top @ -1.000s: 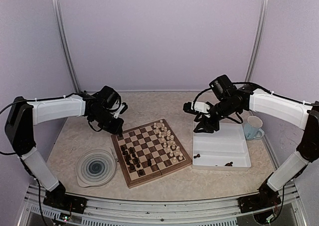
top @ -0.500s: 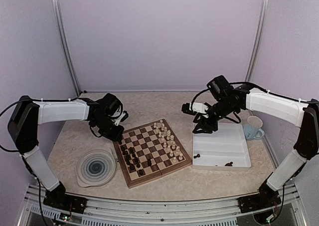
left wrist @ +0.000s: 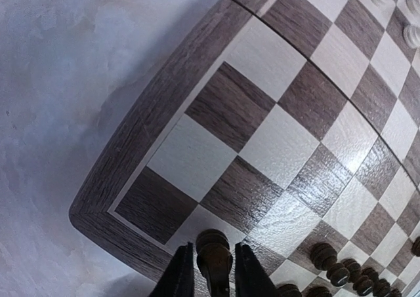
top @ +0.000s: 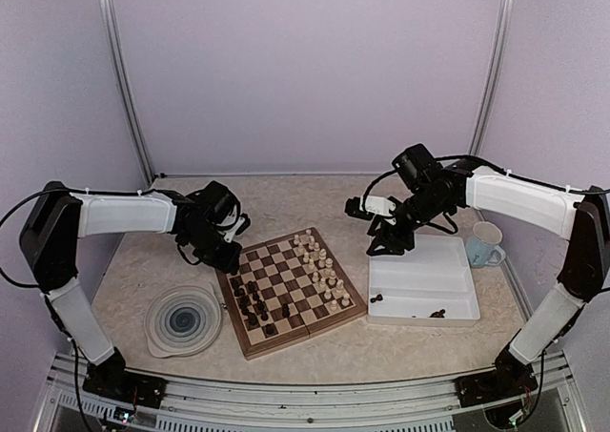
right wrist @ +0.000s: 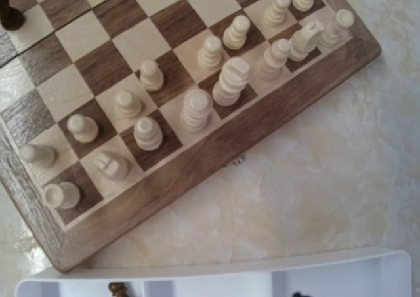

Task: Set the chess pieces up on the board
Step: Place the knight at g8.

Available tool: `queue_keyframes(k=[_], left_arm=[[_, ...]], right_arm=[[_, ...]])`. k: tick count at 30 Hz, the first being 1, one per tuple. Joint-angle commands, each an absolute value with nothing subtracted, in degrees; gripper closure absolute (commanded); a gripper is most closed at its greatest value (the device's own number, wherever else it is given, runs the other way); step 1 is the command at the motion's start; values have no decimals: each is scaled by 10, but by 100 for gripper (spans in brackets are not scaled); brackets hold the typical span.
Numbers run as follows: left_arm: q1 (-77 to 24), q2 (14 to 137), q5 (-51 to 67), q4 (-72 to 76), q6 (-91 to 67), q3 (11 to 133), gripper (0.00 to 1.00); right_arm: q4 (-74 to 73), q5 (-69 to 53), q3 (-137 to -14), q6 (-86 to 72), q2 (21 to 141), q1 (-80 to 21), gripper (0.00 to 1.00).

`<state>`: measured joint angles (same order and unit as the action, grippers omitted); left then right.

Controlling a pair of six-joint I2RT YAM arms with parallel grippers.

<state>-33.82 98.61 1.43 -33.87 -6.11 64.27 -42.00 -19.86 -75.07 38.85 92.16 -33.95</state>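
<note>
The board (top: 305, 328) lies mid-table, with dark chess pieces (top: 253, 303) on its left half and cream pieces (top: 322, 265) along its right side. My left gripper (top: 229, 258) is low over the board's far left corner. In the left wrist view its fingers (left wrist: 182, 271) flank a dark piece (left wrist: 213, 261) standing on a light edge square (left wrist: 197, 228), with thin gaps either side. My right gripper (top: 386, 234) hovers between the board and the tray; its fingers do not show in the right wrist view, which looks down on the cream rows (right wrist: 197, 107).
A white three-compartment tray (top: 424, 270) right of the board holds a few dark pieces (top: 438, 313). One brown piece (right wrist: 118, 288) shows past the tray rim (right wrist: 230, 271). A mug (top: 483, 244) stands right of the tray. A blue-swirl plate (top: 183, 319) lies left of the board.
My left gripper came down and right to the board's far left corner, and its jaws eased apart from the dark piece. The right gripper drifted slightly left.
</note>
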Motion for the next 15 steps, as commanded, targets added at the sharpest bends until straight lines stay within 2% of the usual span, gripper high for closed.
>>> queue_keyframes(k=[1, 10, 15], left_arm=[[-348, 999, -14, -348, -68, 648, 70], [-372, 951, -64, -350, -74, 689, 53], [-437, 913, -90, -336, -39, 731, 53]], right_arm=[[-430, -210, -763, 383, 924, -335, 47], [-430, -209, -762, 382, 917, -335, 47], [-425, -206, -750, 382, 906, -335, 47]])
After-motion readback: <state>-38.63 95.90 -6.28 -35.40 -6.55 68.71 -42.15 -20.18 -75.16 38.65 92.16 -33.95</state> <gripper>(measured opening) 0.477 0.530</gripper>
